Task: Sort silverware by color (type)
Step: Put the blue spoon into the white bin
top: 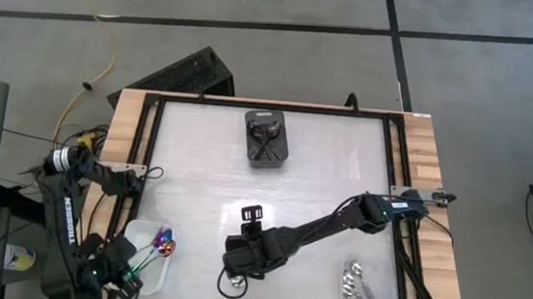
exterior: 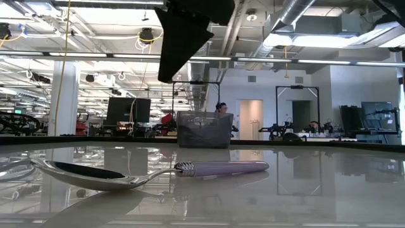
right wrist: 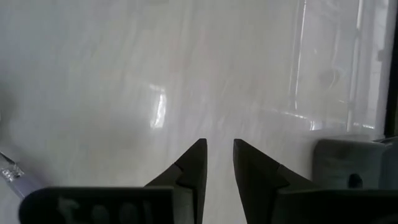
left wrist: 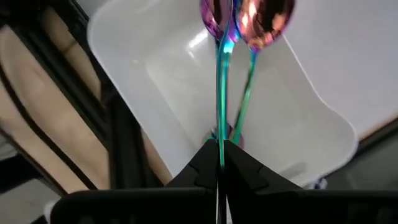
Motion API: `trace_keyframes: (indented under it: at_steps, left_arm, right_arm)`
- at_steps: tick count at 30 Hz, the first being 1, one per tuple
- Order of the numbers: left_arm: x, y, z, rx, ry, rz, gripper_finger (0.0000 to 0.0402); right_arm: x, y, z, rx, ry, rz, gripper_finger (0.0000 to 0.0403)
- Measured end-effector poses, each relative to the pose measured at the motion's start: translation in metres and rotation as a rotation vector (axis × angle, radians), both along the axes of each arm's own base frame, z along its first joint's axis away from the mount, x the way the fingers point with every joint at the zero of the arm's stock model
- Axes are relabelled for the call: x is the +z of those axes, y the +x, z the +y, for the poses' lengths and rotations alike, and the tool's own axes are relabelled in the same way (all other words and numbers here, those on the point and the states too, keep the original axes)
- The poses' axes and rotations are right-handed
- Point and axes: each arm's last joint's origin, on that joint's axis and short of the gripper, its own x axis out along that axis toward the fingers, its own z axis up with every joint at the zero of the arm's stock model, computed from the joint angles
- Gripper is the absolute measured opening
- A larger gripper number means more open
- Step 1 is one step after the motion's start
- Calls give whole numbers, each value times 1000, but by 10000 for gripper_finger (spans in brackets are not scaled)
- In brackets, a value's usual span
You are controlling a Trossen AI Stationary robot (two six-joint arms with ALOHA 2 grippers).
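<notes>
currently, item: silver spoon (exterior: 152, 172), lavender handle, lying loose at the surface's (top: 323, 164) near edge, below my right tool (right wrist: 217, 163), whose fingers stand slightly apart on nothing. step: picking it. next: descend, pinch the handle. left tool (left wrist: 221, 158) pinches a rainbow spoon (left wrist: 219, 74) over the white tray (left wrist: 149, 68). open room mid-surface.

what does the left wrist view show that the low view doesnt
Only the left wrist view: the left gripper shut on an iridescent spoon over the white tray, with a second iridescent spoon beside it.

Only the low view: a silver spoon with a pale lilac handle lying on the table, the black bin behind it, and the room beyond.

Shared: no object appears in both views.
</notes>
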Motion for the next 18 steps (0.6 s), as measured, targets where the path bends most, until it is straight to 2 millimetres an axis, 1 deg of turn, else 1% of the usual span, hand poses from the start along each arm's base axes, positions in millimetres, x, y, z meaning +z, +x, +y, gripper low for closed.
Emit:
trace_keyframes:
  at_steps: [4,10,13,18]
  left_arm:
    - [0,-1,3,-21,33,15,0]
    - [0,-1,3,-52,34,22,2]
    - [0,-1,3,-52,34,21,10]
    - [0,-1,3,-47,33,20,37]
  right_arm:
    - [3,-2,2,2,1,-2,101]
    - [6,-2,1,-1,3,-12,101]
    - [6,-1,-2,-8,4,-12,101]
    - [6,0,-4,-12,5,-15,101]
